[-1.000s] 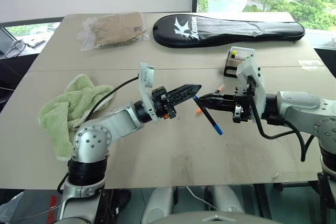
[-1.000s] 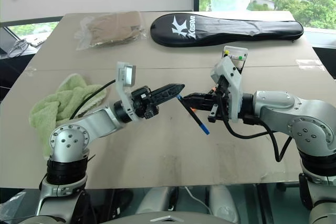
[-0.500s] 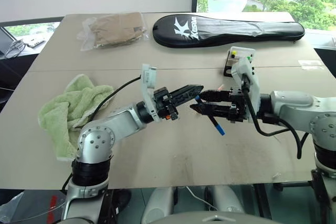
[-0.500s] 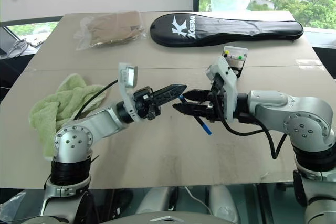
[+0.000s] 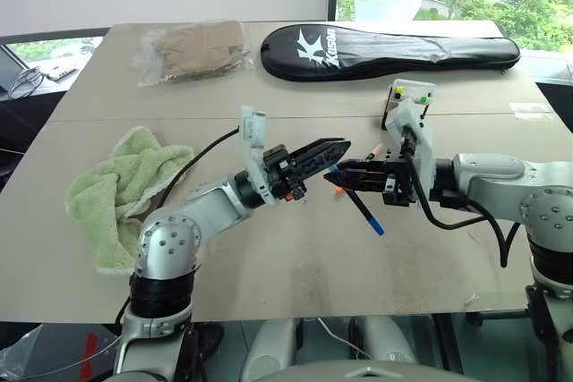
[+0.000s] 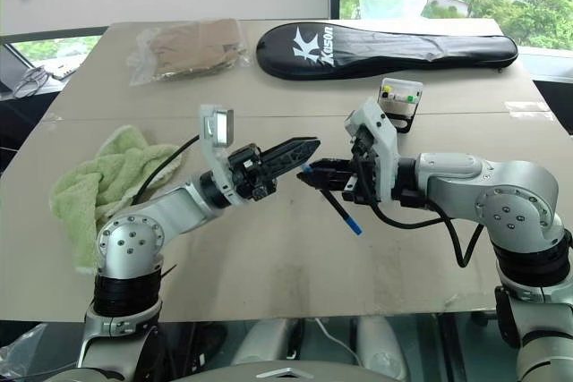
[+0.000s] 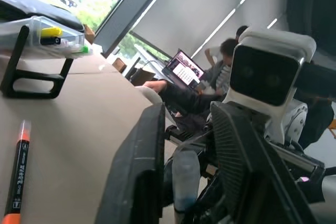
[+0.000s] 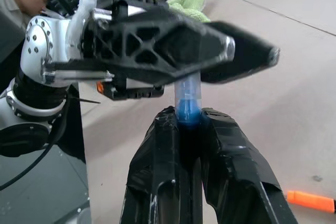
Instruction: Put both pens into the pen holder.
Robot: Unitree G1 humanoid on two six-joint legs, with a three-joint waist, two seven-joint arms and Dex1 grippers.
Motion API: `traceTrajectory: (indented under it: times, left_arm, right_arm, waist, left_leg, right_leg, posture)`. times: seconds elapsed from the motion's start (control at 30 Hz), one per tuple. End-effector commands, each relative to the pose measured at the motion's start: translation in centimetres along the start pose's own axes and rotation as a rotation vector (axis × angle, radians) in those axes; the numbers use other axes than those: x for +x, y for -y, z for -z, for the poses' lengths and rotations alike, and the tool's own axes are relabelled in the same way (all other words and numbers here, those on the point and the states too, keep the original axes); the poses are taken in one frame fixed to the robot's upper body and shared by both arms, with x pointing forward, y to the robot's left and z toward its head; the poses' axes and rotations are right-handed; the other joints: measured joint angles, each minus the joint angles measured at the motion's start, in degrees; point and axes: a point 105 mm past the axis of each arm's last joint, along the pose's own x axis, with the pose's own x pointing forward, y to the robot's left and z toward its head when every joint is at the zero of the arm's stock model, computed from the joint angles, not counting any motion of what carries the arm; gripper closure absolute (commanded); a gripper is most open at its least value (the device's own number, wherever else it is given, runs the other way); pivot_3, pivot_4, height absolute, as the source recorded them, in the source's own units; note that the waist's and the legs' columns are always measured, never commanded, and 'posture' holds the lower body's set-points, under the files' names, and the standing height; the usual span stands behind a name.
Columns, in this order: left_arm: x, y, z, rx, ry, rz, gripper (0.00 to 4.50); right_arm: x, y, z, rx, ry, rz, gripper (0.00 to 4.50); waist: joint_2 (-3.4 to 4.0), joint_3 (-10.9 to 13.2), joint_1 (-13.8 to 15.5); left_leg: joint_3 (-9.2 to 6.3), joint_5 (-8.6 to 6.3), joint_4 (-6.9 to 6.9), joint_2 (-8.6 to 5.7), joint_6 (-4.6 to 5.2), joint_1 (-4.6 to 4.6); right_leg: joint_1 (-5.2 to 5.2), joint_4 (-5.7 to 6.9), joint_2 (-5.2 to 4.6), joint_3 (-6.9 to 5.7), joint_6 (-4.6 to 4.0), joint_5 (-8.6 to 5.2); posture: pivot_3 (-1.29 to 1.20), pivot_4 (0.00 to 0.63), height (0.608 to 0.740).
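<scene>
Mid-air handover over the beige tabletop (image 5: pixel 269 266): right gripper (image 5: pixel 347 173) has its two black fingers pinched on the slim black-barrelled blue-capped marker pen (image 5: pixel 363 207), which hangs slanted with its lower blue end pointing down toward the table. Left gripper (image 5: pixel 333 148) has jaws spread apart around the pen's upper cap, not clamping it as far as the wrist views show. The second pen, black-barrelled with orange ends (image 5: pixel 339 189), lies flat on the table under the grippers. The small white rectangular pen holder on a black angled stand (image 5: pixel 407 96) sits behind the right arm, well apart from both pens. Risks, as a judgement: the right grip looks near one end, so the pen may swing or slip; the left fingers could knock it while backing off; a drop could roll it near the orange pen.
</scene>
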Motion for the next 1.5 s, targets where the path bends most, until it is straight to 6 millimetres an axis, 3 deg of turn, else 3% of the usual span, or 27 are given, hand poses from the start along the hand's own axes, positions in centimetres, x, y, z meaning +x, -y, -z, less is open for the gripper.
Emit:
traceTrajectory:
  times: [0.03,0.1,0.27,0.37,0.57,0.83,1.5]
  left_arm:
    - [-1.6,-0.5,-1.8,0.150,0.016,-0.071,1.51]
    - [-2.4,-0.9,-1.8,0.225,-0.030,-0.098,0.63]
    - [-3.0,-1.9,-1.0,0.395,-0.088,-0.183,0.61]
    - [-2.5,-1.8,-1.0,0.460,-0.030,-0.182,0.61]
    - [-2.2,-2.1,-1.6,0.522,0.016,-0.203,0.61]
    - [-2.1,-0.6,-2.2,0.586,0.034,-0.139,0.61]
    - [-2.8,-0.3,-1.2,0.571,-0.014,-0.133,0.61]
  right_arm:
    - [-1.5,4.3,-1.1,-0.159,0.062,0.293,4.40]
    - [-2.5,6.5,-2.6,-0.239,0.145,0.437,4.40]
    - [-5.1,9.2,-10.0,-0.385,0.532,0.701,4.40]
    - [-5.6,10.2,-11.8,-0.472,0.652,0.810,4.40]
    - [-5.7,12.8,-11.5,-0.475,0.767,0.937,4.40]
    - [-4.6,14.2,-10.1,-0.502,0.796,0.964,4.40]
    - [-3.4,16.6,-10.3,-0.517,0.852,1.021,4.40]
  waist:
    - [0.00,0.0,-0.1]
    - [0.02,0.0,-0.1]
    - [0.18,0.1,-0.8]
    - [0.15,0.1,-0.8]
    - [0.15,0.1,-1.4]
    - [0.17,0.1,-1.6]
    - [0.19,0.1,-3.2]
  left_leg:
    - [0.00,0.00,0.00,0.00,0.00,0.00]
    - [0.06,0.00,-0.02,0.00,0.00,0.05]
    - [0.15,0.02,-0.10,0.01,-0.03,0.06]
    - [0.12,0.04,-0.12,-0.01,-0.07,0.03]
    - [0.20,0.05,-0.17,0.00,-0.10,0.05]
    - [0.36,0.06,-0.19,0.04,-0.11,0.04]
    - [0.42,0.10,-0.19,0.05,-0.17,0.13]
  right_leg:
    - [0.00,0.00,0.00,0.00,0.00,0.00]
    - [0.00,0.02,0.02,0.07,0.00,0.00]
    - [-0.07,0.03,0.03,0.12,0.00,0.00]
    - [-0.09,0.00,-0.02,0.10,0.00,0.00]
    - [-0.14,0.04,-0.01,0.10,0.00,0.00]
    - [-0.29,0.13,0.04,0.15,0.00,0.00]
    - [-0.28,0.23,0.08,0.22,0.00,0.01]
  posture:
    - [0.00,0.150,0.740]
    - [0.00,0.150,0.740]
    - [0.00,0.150,0.740]
    - [0.00,0.150,0.740]
    - [0.00,0.150,0.740]
    - [0.00,0.150,0.740]
    - [0.00,0.150,0.740]
